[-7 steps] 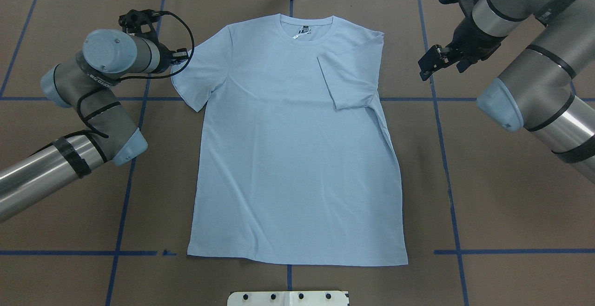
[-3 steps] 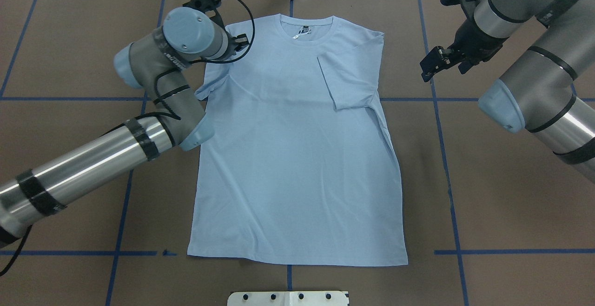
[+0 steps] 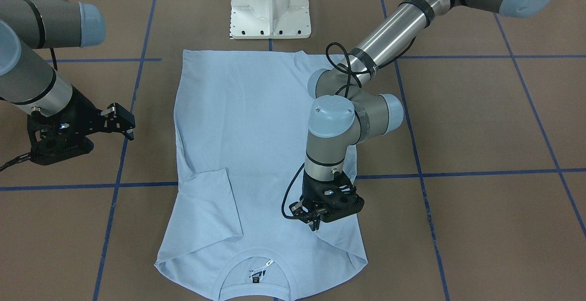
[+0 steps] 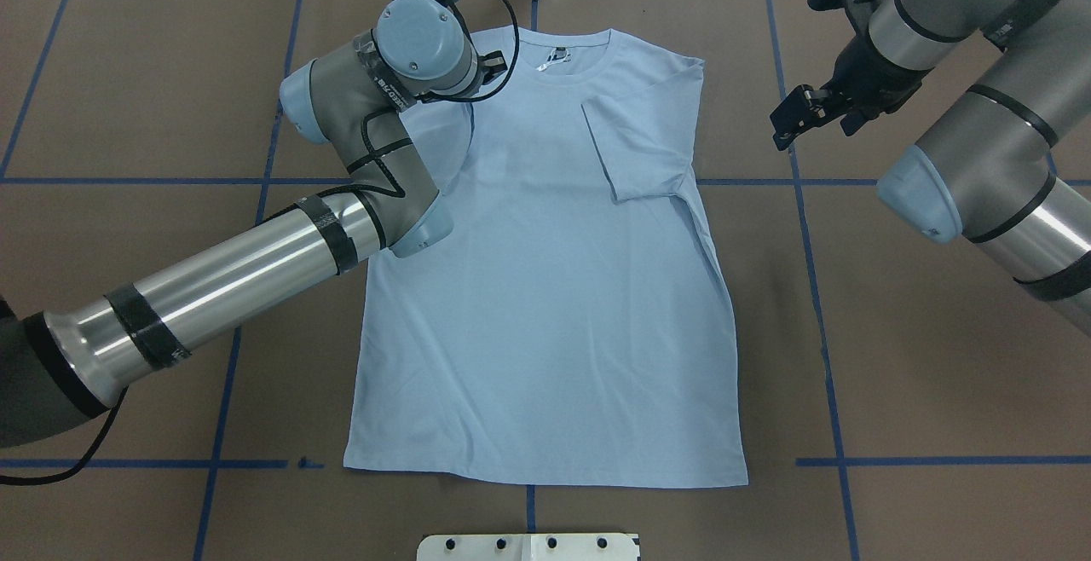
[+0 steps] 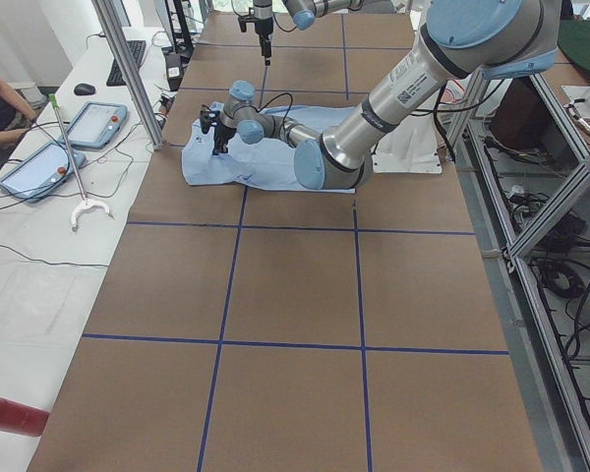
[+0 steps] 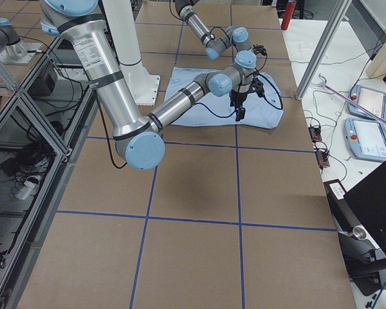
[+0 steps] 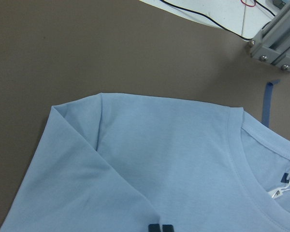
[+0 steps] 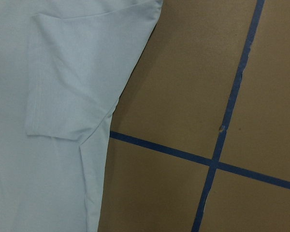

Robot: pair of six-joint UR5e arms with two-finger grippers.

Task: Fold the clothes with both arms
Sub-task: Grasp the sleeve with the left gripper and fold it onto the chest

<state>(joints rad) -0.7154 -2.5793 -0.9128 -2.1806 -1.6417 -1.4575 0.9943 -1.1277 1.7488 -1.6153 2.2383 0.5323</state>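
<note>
Blue T-shirt (image 4: 545, 288) flat on the surface (image 4: 895, 356); I see left fingers (image 7: 155, 228) pinching its sleeve (image 7: 63, 183), right fingers (image 4: 786, 118) spread apart nearby.

Left arm (image 4: 239, 275) swung inward over T-shirt (image 4: 554, 305); fingers (image 7: 160, 228) carried left sleeve (image 7: 72, 179) onto chest.

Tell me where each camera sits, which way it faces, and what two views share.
Overhead: behind the white base, looking forward-down on the T-shirt; left arm, right arm.
Front-facing: across the table, facing the base; both arms.
Exterior left: table's left end, looking along; left arm nearest.
Exterior right: opposite end; right arm nearest.
Left wrist: above the collar; jaws' tips.
Right wrist: above the folded sleeve; nothing.
Overhead and front-facing share the whole T-shirt.
</note>
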